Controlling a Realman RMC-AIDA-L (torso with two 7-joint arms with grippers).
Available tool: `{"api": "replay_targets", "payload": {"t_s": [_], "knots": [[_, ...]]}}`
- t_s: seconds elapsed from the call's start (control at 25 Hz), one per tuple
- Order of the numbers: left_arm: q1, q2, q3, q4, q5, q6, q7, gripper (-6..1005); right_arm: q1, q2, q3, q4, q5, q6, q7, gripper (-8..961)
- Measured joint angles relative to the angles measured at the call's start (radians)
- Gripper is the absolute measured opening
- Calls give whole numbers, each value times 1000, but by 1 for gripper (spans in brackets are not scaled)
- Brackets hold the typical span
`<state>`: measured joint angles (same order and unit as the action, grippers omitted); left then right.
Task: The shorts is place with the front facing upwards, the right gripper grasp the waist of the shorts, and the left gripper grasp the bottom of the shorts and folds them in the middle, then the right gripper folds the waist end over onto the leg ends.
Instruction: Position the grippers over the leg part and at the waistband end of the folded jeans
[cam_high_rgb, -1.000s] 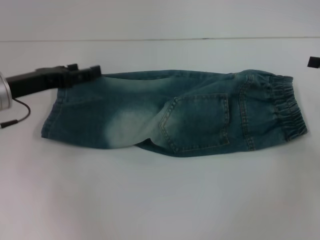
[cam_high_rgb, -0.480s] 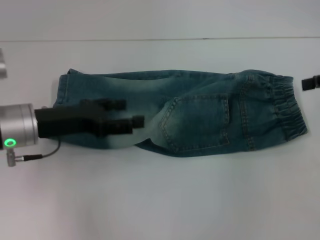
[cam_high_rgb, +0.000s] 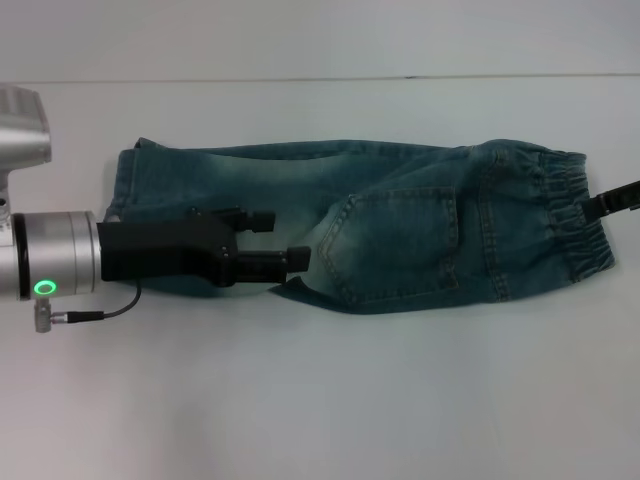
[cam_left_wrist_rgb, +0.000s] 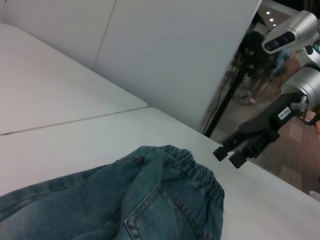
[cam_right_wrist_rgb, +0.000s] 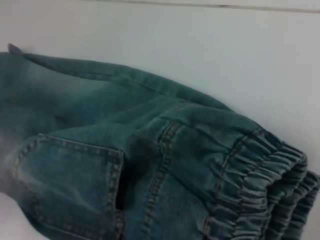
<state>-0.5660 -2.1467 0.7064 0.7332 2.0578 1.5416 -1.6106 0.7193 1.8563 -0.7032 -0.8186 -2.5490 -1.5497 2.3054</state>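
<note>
The blue-teal denim shorts (cam_high_rgb: 400, 240) lie folded lengthwise across the white table. The ruffled waist (cam_high_rgb: 570, 215) is at the right and the flat leg ends (cam_high_rgb: 122, 185) are at the left. My left gripper (cam_high_rgb: 278, 238) hovers over the faded middle of the shorts, pointing right. It is open and holds nothing. My right gripper (cam_high_rgb: 610, 202) reaches in from the right edge, right beside the waist. The left wrist view shows the right gripper (cam_left_wrist_rgb: 227, 156) open just off the waistband (cam_left_wrist_rgb: 200, 172). The right wrist view shows the waistband (cam_right_wrist_rgb: 260, 190) and a patch pocket (cam_right_wrist_rgb: 70, 185) close up.
The white table (cam_high_rgb: 320, 400) extends toward me in front of the shorts. A seam line (cam_high_rgb: 300, 78) crosses its far side. Beyond the table's right edge, the left wrist view shows dark stands (cam_left_wrist_rgb: 235, 85) on the floor.
My left gripper left the far leg-hem corner and moved toward me and rightward over the middle of the shorts. My right gripper came in from the right edge to the waistband.
</note>
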Motion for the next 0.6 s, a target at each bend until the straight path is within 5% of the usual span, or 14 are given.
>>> {"api": "replay_targets", "payload": {"t_s": [0.6], "knots": [[-3,-4,2,-22,1,-38,0,892,8,76,-62,50,-61,161,-26,916]]}}
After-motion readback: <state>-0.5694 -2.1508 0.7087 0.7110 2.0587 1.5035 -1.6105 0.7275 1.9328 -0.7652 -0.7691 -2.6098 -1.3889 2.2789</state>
